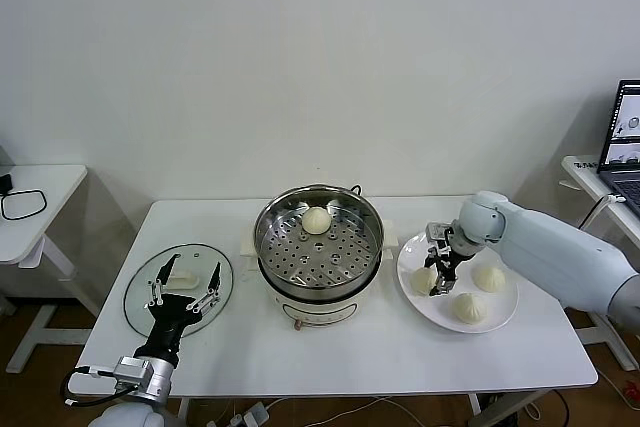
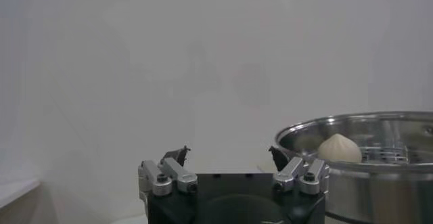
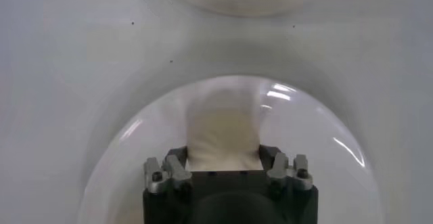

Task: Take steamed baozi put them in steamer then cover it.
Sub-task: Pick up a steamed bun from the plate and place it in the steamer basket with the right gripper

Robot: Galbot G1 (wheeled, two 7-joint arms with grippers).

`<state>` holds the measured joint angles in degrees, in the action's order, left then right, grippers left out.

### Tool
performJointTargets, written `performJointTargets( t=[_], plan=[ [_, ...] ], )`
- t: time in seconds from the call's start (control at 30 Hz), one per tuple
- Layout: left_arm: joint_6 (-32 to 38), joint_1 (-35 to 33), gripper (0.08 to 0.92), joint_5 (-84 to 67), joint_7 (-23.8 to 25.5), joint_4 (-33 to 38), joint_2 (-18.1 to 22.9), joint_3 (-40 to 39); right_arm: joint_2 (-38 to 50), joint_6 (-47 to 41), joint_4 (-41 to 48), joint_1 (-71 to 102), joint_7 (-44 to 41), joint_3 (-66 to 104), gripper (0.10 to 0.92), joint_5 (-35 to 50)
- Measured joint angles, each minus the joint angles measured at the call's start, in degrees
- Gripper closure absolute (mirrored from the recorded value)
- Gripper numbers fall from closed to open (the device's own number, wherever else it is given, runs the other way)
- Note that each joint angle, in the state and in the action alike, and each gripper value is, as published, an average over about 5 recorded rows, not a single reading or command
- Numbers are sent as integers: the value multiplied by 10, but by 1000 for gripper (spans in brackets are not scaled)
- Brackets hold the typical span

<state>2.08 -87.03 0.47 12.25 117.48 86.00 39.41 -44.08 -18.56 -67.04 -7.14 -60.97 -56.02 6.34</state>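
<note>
The steel steamer [image 1: 318, 247] stands mid-table with one baozi [image 1: 316, 219] on its perforated tray. Three more baozi lie on the white plate [image 1: 505, 309] to its right. My right gripper [image 1: 440, 267] is down on the plate, shut on the leftmost baozi [image 1: 424, 279]. In the right wrist view that baozi [image 3: 223, 124] sits squeezed between the fingers of the gripper [image 3: 223, 154]. The glass cover [image 1: 140, 292] lies flat at the table's left. My left gripper [image 1: 183, 295] hovers over it, open and empty. The left wrist view shows the open gripper [image 2: 226, 156], the steamer [image 2: 379, 178] and its baozi [image 2: 339, 149].
A laptop [image 1: 625, 142] sits on a side desk at the far right. A small white table [image 1: 40, 192] with a black cable stands at the far left. A wall runs close behind the table.
</note>
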Motion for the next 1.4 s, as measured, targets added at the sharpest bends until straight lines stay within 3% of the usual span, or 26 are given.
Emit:
performJointTargets(
  t=[0.33, 0.63, 0.93, 1.4],
  plan=[
    [-1, 0, 177, 0, 0, 5, -3, -6, 60, -32, -112, -173, -17, -124, 313, 111],
    [-2, 1, 177, -1, 0, 10, -8, -4, 51, -84, -199, -347, -11, -233, 313, 229],
    [-2, 0, 177, -9, 3, 12, -8, 11, -39, -149, -212, -396, 25, -253, 315, 301],
    [-3, 8, 177, -16, 9, -3, -11, 31, -222, -226, -130, -349, 84, -219, 313, 327]
  ],
)
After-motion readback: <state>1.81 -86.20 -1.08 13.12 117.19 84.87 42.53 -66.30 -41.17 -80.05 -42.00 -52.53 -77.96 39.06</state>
